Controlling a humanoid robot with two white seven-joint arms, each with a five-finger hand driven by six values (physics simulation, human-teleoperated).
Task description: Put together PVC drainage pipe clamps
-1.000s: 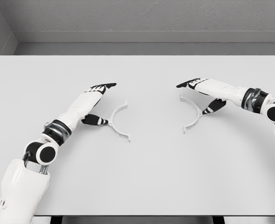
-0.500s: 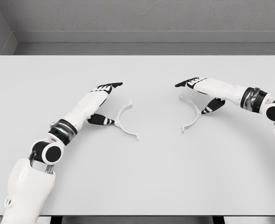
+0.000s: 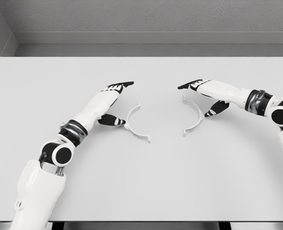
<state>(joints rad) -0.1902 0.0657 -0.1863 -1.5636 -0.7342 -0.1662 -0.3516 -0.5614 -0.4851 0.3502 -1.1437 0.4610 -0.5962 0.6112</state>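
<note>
Both white plastic half-ring clamp pieces have slid inward across the white desk (image 3: 141, 191). Left thumb pushes the left half (image 3: 134, 125); right thumb pushes the right half (image 3: 194, 117), at three o'clock of it, gap narrowing.

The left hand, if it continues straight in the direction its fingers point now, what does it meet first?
Probably nothing nearby. The left hand points up and to the right, past the upper tip of the left clamp half at its thumb. The right hand sits off that line, leaving bare table, though depth is uncertain.
</note>
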